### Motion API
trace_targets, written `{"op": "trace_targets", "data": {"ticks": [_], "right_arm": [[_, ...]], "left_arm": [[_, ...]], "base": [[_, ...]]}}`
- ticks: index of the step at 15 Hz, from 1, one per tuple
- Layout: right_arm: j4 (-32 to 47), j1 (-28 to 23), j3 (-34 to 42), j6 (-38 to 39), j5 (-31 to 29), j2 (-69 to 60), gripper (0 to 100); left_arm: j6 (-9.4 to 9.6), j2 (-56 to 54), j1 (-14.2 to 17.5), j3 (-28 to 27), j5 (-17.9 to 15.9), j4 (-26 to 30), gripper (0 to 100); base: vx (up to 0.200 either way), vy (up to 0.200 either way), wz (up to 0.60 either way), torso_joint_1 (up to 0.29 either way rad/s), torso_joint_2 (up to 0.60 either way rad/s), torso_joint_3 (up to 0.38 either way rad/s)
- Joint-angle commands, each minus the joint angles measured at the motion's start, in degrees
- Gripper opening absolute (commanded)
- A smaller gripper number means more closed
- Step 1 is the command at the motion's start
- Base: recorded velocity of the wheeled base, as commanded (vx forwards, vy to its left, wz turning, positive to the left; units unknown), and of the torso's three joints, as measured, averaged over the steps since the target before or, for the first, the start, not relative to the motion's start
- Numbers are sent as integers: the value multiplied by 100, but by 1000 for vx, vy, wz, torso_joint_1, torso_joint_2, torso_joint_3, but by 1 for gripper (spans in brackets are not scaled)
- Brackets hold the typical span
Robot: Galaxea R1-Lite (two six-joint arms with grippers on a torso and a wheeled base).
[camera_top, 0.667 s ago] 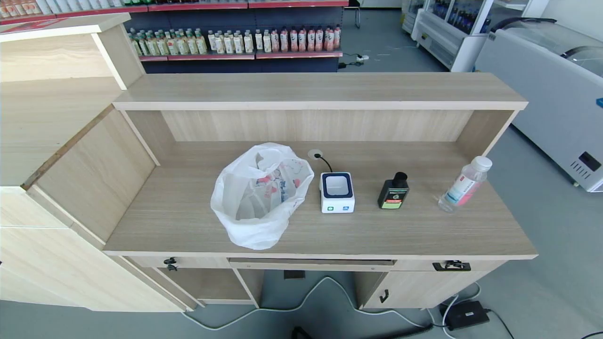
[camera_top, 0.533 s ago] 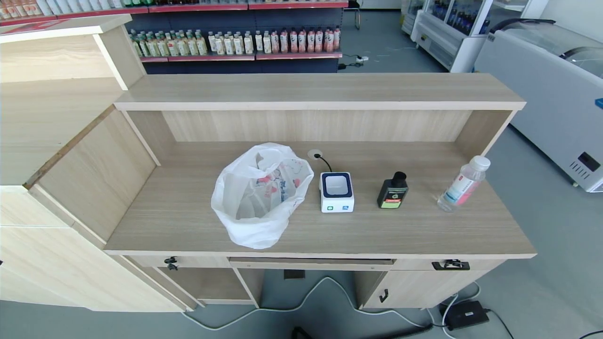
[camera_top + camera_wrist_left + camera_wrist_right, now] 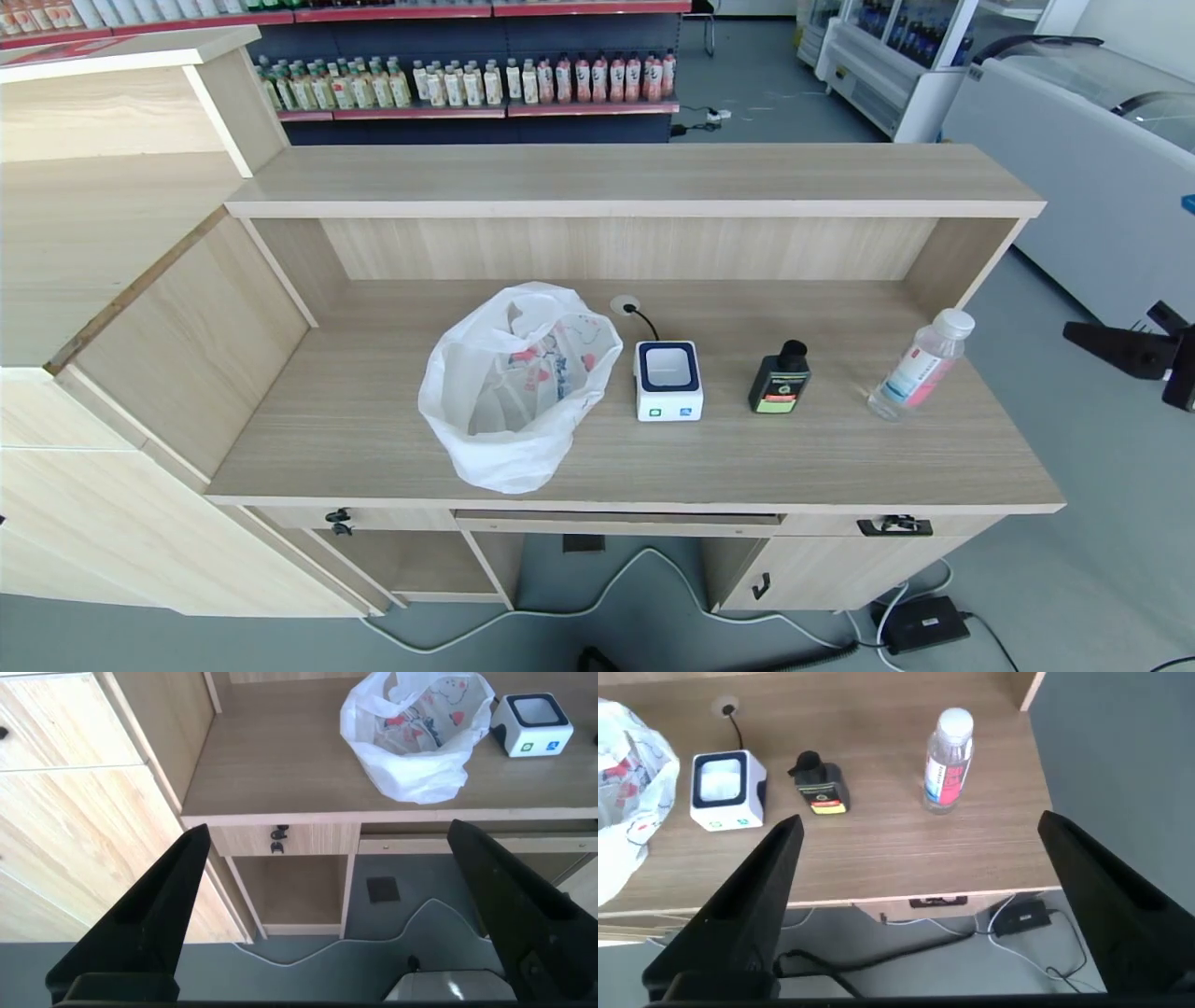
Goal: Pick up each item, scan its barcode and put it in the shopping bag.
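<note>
On the wooden counter lies an open white shopping bag, also in the left wrist view. To its right stand a white scanner, a small black bottle and a clear water bottle. My right gripper hangs open off the counter's right end, level with the water bottle and apart from it. My left gripper is open, high in front of the counter's left part, holding nothing.
A raised back shelf and a left side wall enclose the counter. Drawers and a cupboard sit below it, with cables and a power brick on the floor. A chest freezer stands to the right.
My right gripper has come into the head view at the right edge. The items on the counter have not moved.
</note>
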Motion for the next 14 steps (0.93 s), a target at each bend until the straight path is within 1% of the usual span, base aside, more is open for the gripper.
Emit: {"op": "trace_targets", "data": {"ticks": [1,2,3,4,6,10,11,14], "right_arm": [[-1095,-1322,-879,-1028,507,2512,100],[-1131,-1410,-1063,-1133,604,2767,100],[-1069,-1454,-1512,-1186,657,3224,100],[-928,-1454,-1802,-1265,657,3462,100],[-691,-1410,-2250,-1731,674,3857,100],[-726,-803,-2127,-1819,648,3980,100],[-726,-768,-2127,-1828,648,3954,100],[-665,-698,-2320,-2258,604,3242,100]], "left_arm": [[0,-2,0,1,9,-2,100],[0,-2,0,1,0,-2,100],[0,-2,0,1,0,-2,100],[0,-2,0,1,9,-2,100],[0,-2,0,1,9,-2,100],[0,-2,0,1,9,-2,100],[0,-2,0,1,0,-2,100],[0,-2,0,1,0,-2,100]], "base": [[0,0,0,0,0,0],[0,0,0,0,0,0],[0,0,0,0,0,0],[0,0,0,0,0,0],[0,0,0,0,0,0],[0,0,0,0,0,0],[0,0,0,0,0,0],[0,0,0,0,0,0]]}}
